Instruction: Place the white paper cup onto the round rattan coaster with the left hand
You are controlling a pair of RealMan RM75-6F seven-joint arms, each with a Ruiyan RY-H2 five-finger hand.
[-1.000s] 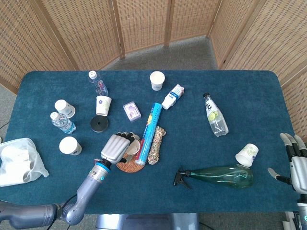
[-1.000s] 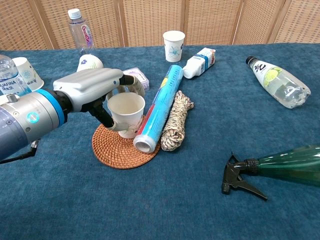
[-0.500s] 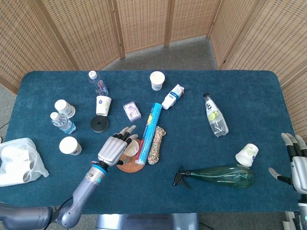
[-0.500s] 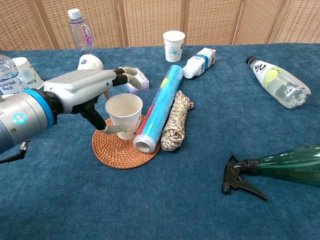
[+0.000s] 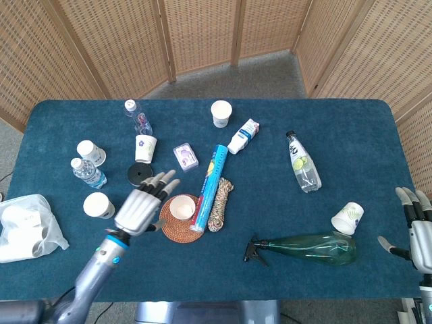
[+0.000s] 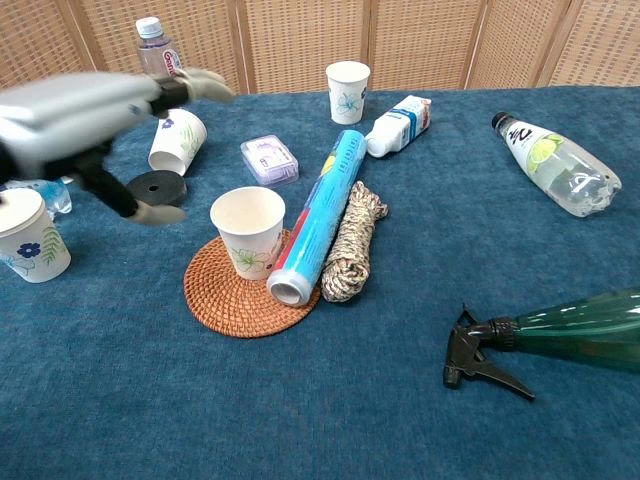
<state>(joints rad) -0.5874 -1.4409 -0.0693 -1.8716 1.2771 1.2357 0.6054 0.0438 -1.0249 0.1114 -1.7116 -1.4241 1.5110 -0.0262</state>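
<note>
The white paper cup point(image 5: 181, 207) point(image 6: 249, 231) stands upright on the round rattan coaster point(image 5: 173, 223) point(image 6: 238, 295), leaning against nothing but close to a blue roll. My left hand point(image 5: 141, 206) point(image 6: 85, 108) hovers to the left of the cup, apart from it, fingers spread and holding nothing; it is blurred in the chest view. My right hand point(image 5: 416, 224) hovers at the table's right edge, fingers apart and holding nothing.
A blue roll point(image 6: 317, 214) overlaps the coaster's right side, with a rope bundle point(image 6: 355, 240) beside it. A black disc point(image 6: 156, 187), several paper cups point(image 6: 177, 140), bottles point(image 5: 86, 172), a green spray bottle point(image 5: 304, 248) and a plastic bag point(image 5: 25, 226) lie around.
My left hand let go of the cup, opened, and drew back left and up. The cup stays upright on the coaster.
</note>
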